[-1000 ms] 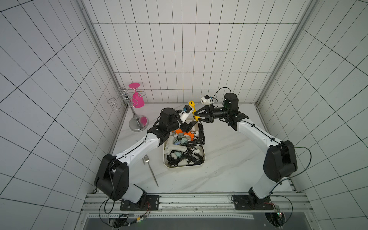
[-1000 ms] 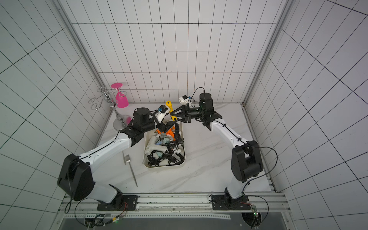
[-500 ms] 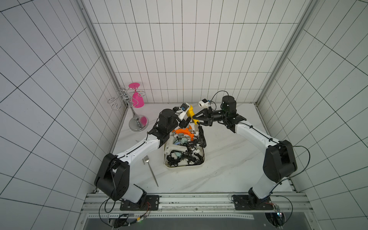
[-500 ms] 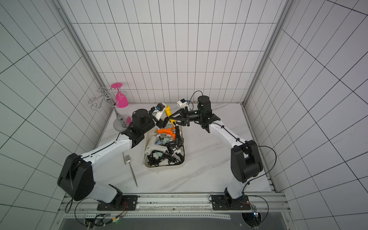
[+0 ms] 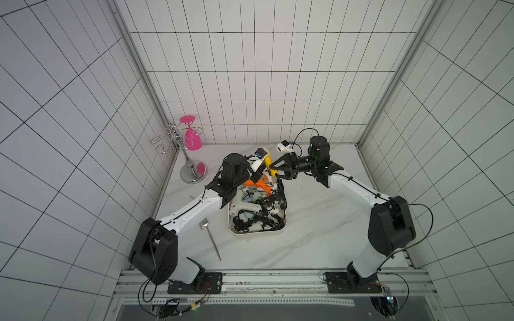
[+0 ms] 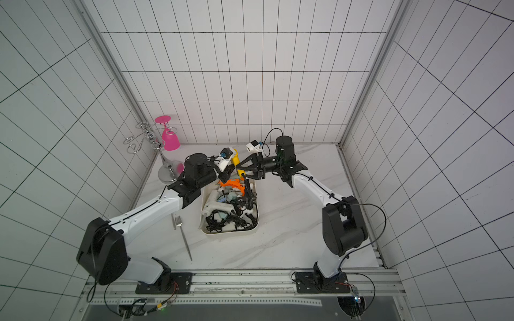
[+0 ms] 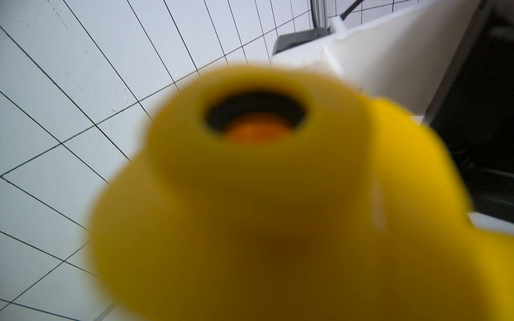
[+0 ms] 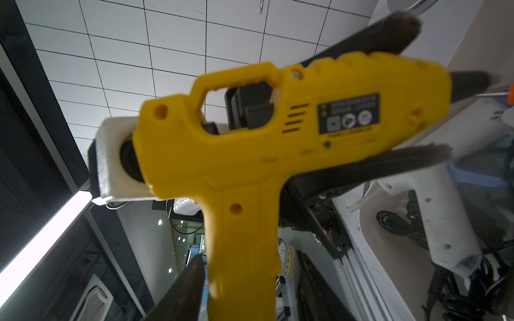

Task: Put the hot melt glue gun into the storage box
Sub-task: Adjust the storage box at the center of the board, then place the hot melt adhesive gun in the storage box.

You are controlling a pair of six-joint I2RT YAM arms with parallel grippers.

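Observation:
A yellow hot melt glue gun (image 5: 268, 164) (image 6: 236, 162) hangs in the air over the far end of the cream-white storage box (image 5: 258, 232) (image 6: 230, 232). My left gripper (image 5: 257, 173) is shut on its barrel; the black fingers (image 8: 375, 164) press it from both sides in the right wrist view. My right gripper (image 5: 274, 172) (image 8: 247, 291) is open around the handle, with a gap on each side. The gun's blurred rear end (image 7: 264, 194) fills the left wrist view and hides the left jaws. The box holds several other glue guns and black cords.
An orange glue gun (image 5: 258, 184) and a white one (image 5: 244, 205) lie in the box under the grippers. A chrome glass rack (image 5: 192, 172) with a pink glass (image 5: 190, 136) stands at the back left. A fork (image 5: 212, 239) lies left of the box.
The right gripper, shut on the yellow gun's handle a second ago, has opened. The left gripper has closed on the barrel. Both grippers and the gun shifted slightly.

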